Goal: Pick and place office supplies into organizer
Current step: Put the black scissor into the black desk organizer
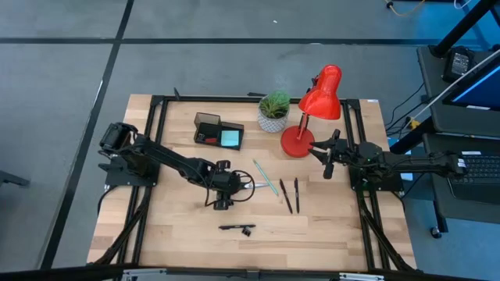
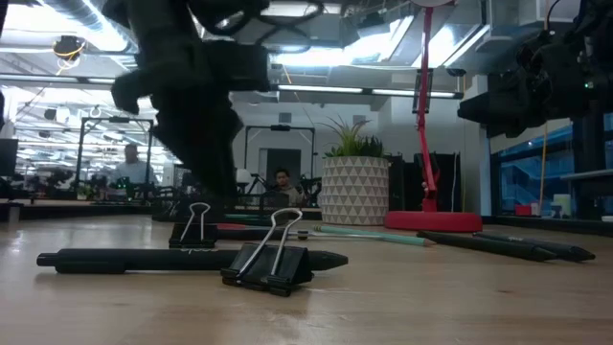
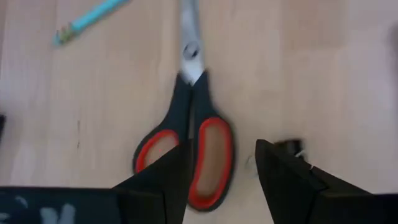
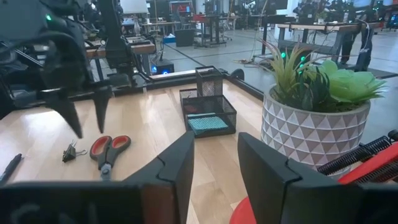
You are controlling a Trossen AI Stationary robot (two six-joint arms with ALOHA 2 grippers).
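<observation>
On the left side of the table the left gripper (image 1: 222,195) hangs just above the red-handled scissors (image 3: 186,146), its fingers (image 3: 163,180) spread apart with one tip over a handle loop and the other out past it, near a small binder clip (image 3: 287,148). The risk, as I judge it, is that a descent from here catches only one loop: the scissors could pivot or skid on the wood, or the outer finger could land on the clip and shove it. Further right lie the teal pencil (image 1: 266,176) and two black pens (image 1: 291,193), close enough that swinging blades might knock them. Nearer the front edge a pen (image 2: 144,259) rests with a binder clip (image 2: 273,261) touching it. The organizer (image 1: 219,130) sits toward the back, well apart from the scissors, with the blue notepad (image 4: 207,123) already in one compartment, so a weak one-loop hold could slip on the carry. At the right the right gripper (image 1: 328,160) waits beside the lamp (image 1: 312,109) and the plant (image 1: 273,109), its fingers held apart and empty. The left wrist view alone shows how the fingers line up with the handles; the high view alone gives the whole layout; the right wrist view shows the gap between fingertips and table, which the overhead hides; the low view shows the front clip's upright wire arms.
</observation>
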